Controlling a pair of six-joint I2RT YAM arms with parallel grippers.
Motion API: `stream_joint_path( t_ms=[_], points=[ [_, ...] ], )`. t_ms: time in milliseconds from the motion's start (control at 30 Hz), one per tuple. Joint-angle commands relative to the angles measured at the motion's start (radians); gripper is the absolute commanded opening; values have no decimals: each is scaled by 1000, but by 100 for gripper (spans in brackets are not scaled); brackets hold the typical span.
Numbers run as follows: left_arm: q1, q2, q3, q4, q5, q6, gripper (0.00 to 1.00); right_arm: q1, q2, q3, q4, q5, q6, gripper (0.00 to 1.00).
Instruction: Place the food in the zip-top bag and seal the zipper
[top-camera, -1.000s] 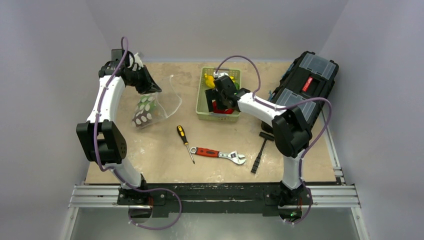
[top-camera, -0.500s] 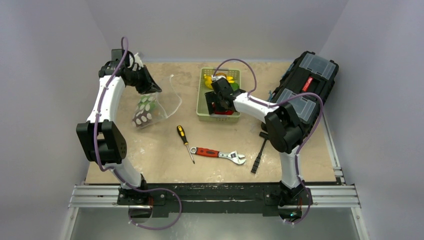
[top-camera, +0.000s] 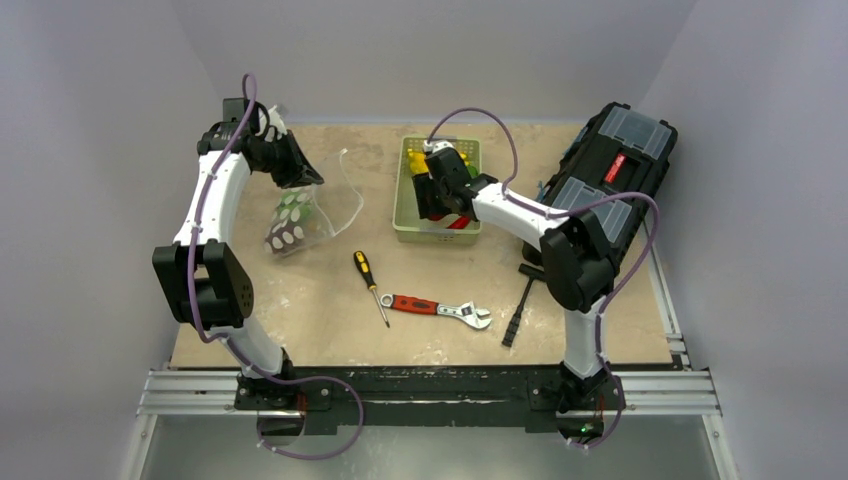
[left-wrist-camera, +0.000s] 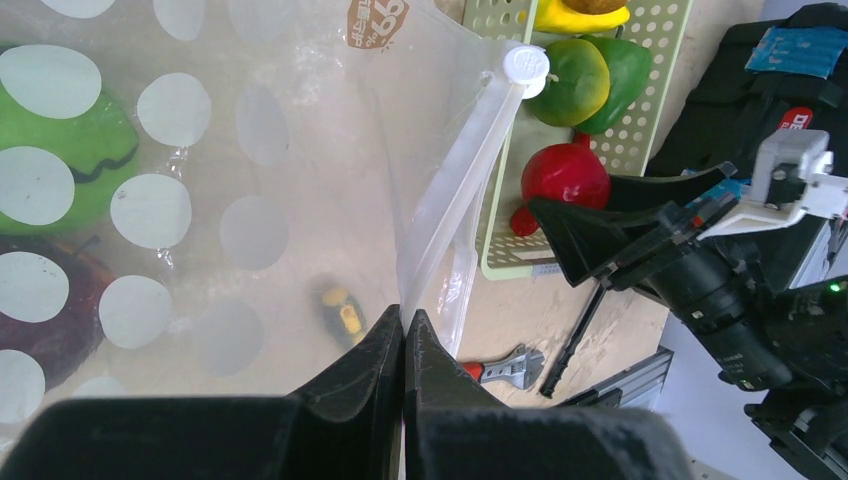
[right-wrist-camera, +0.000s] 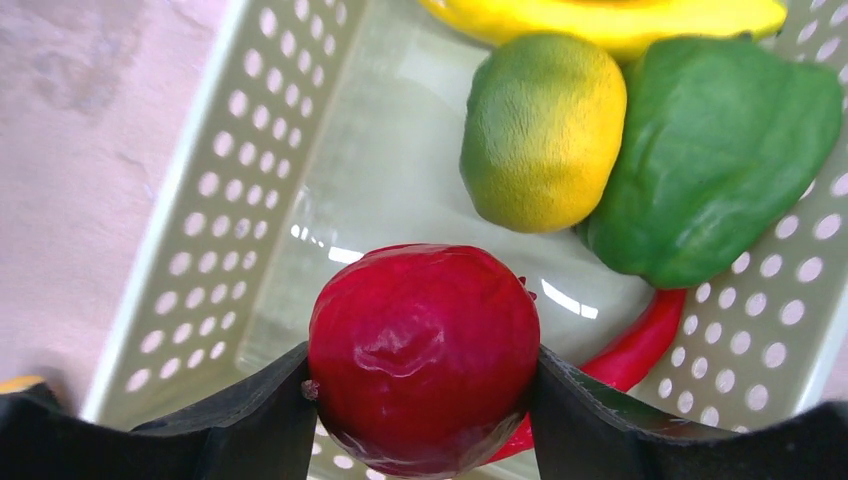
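The zip-top bag (top-camera: 295, 222) lies left of the basket (top-camera: 430, 235), the toolbox (top-camera: 620, 170) right of it, screwdriver (top-camera: 368, 283) and wrench (top-camera: 440, 310) in front.

My right gripper (top-camera: 437, 205) sits inside the pale green slotted plastic basket (top-camera: 402, 215) at the worktop's (top-camera: 300, 320) far edge, over glossy toy food (top-camera: 459, 222). My left gripper (top-camera: 308, 180) meets the clear polka-dotted zip-top bag (top-camera: 292, 225) near the far-left corner.

Little can be read from my left wrist view. On the zip-top bag (left-wrist-camera: 300, 150), at its far edge, a small brown sticker (left-wrist-camera: 377, 18) carries tilted white figures that look like 99. On the black toolbox (left-wrist-camera: 720, 120) at the right, a red label (left-wrist-camera: 805, 120) begins with white letters DE, the rest cut off. A blue label (left-wrist-camera: 790, 50) above it is too blurred to read
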Motion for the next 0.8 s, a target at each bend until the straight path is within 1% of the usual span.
stream_joint_path(
  t_ms=[0, 100, 200, 367, 533, 600, 767],
  points=[
    [9, -15, -2, 25, 17, -3, 0, 6, -82, 57, 90, -59, 13, 17],
    [9, -11, 4, 20, 22, -2, 0, 6, -96, 61, 146, -150, 53, 10],
    [9, -14, -1, 21, 16, -2, 0, 6, -107, 41, 236, -271, 110, 0],
    [10, -12, 1, 21, 21, -2, 0, 8, -121, -28, 472, -452, 227, 0],
    [10, -14, 3, 20, 23, -2, 0, 23, -79, -68, 724, -629, 353, 0],
    [10, -16, 1, 20, 21, -2, 0, 43, -59, -63, 788, -651, 374, 0],
    [9, -16, 3, 22, 25, -3, 0, 104, -26, -29, 832, -654, 355, 0]
  ],
)
